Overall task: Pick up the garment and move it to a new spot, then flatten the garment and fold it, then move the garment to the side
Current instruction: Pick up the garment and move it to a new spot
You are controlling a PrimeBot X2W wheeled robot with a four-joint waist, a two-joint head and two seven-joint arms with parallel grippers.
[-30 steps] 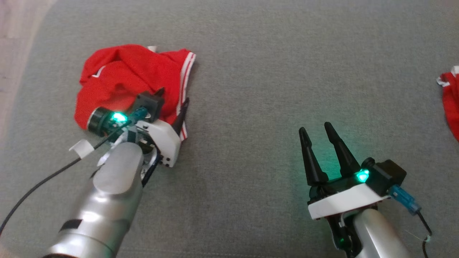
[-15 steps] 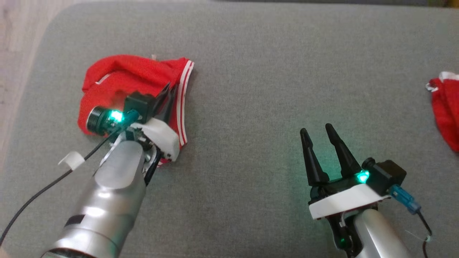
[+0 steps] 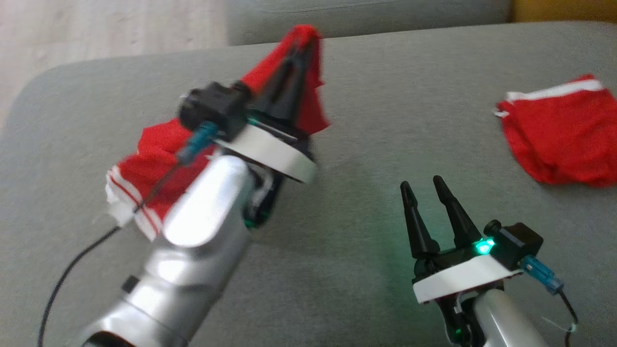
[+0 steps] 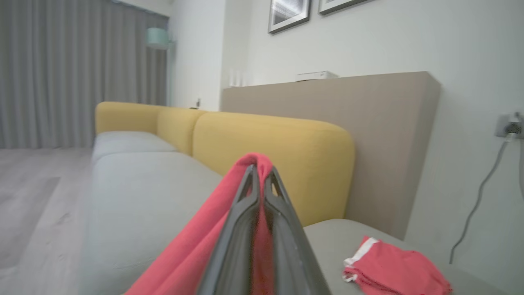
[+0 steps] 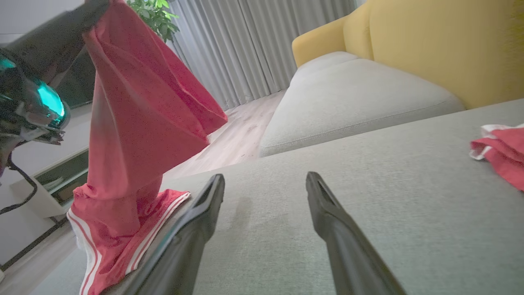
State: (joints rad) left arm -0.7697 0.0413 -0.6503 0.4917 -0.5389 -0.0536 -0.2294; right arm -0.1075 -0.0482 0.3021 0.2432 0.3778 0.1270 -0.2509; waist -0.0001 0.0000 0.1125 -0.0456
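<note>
The left claw (image 3: pixel 302 44) pinches the red garment (image 3: pixel 153 161) and holds it up over the grey sofa (image 3: pixel 366 140), striped end touching the seat; the right claw (image 3: pixel 421 183) is open and empty.

Left gripper (image 3: pixel 302 46) raised at upper centre, fingers pressed together on a fold of the red garment (image 3: pixel 154 154). Cloth draped from the fingertips down and left past the wrist, white-striped edge lowest, over the grey sofa cushion (image 3: pixel 366 125). Right gripper (image 3: pixel 422 183) at lower right, fingers parted above the cushion, green light (image 3: pixel 483 246) lit at its base. Second red garment (image 3: pixel 559 144), white band along its top edge, flat on the cushion at far right, well apart from both grippers. Pale wooden floor (image 3: pixel 120 24) beyond the cushion's upper-left corner; black cable (image 3: pixel 60 282) trailing by the left forearm.
</note>
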